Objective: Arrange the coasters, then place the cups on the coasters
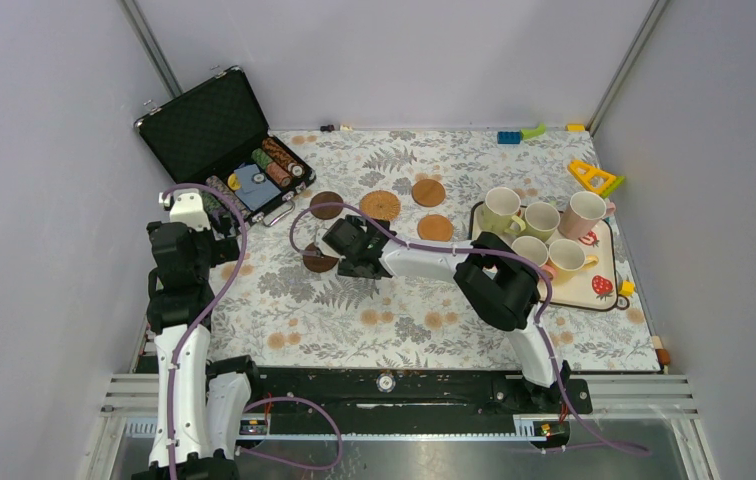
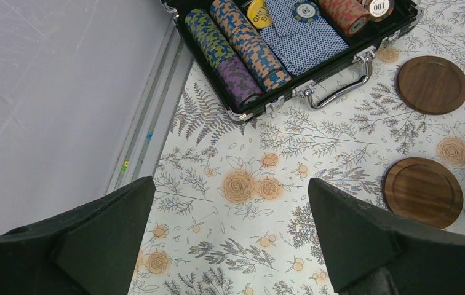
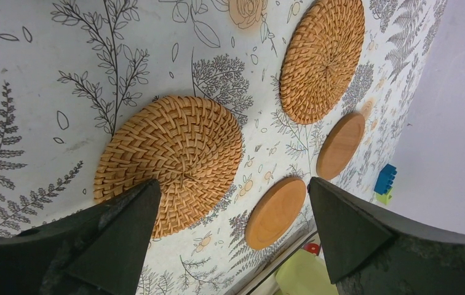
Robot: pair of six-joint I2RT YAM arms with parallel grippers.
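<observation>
Two dark brown coasters (image 2: pixel 433 84) (image 2: pixel 422 192) lie to the right of my open left gripper (image 2: pixel 230 196), which hovers over bare cloth. My right gripper (image 3: pixel 233 196) is open and low over a woven coaster (image 3: pixel 168 163), its left finger above the coaster's edge. A second woven coaster (image 3: pixel 322 58) and two smooth tan coasters (image 3: pixel 275 212) (image 3: pixel 341 144) lie beyond. From above, the right gripper (image 1: pixel 337 243) covers the near woven coaster and part of a dark one (image 1: pixel 316 262). Several cups (image 1: pixel 541 220) stand on the strawberry-print tray (image 1: pixel 594 288) at the right.
An open black poker-chip case (image 1: pixel 224 140) sits at the back left, its handle (image 2: pixel 341 86) facing the dark coasters. Toy bricks (image 1: pixel 510 136) lie along the back edge and a yellow toy (image 1: pixel 594 178) by the right wall. Grey walls close in on three sides.
</observation>
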